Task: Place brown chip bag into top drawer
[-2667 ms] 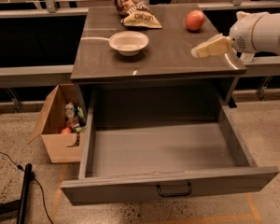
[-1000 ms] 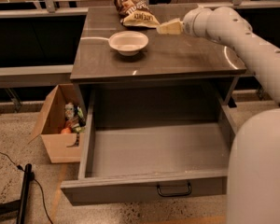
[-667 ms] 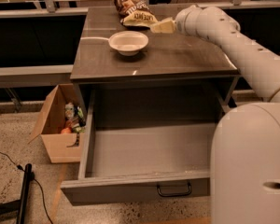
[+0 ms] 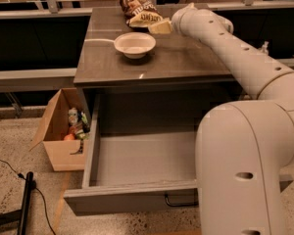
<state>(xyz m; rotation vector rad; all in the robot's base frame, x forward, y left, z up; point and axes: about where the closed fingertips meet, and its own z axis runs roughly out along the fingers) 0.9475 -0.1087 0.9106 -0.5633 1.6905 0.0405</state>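
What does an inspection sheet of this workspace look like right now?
Surface: grey tabletop, holding bag and bowl.
Job's things: crinkled dark-brown foil chip bag at the tabletop's far edge; wide grey top drawer pulled open, bag not in it.
Clutter: round white bowl in front of the bag.
Grippers: cream gripper at the bag's near end.
Cables: thin black cable on the floor, left.
Surroundings: brown cardboard box holding small items, left of the drawer.

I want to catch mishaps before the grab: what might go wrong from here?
The hand is beside the brown chip bag, far back on the tabletop; a nudge may push it off the rear. The white bowl lies between bag and open top drawer; a low carry may knock it.
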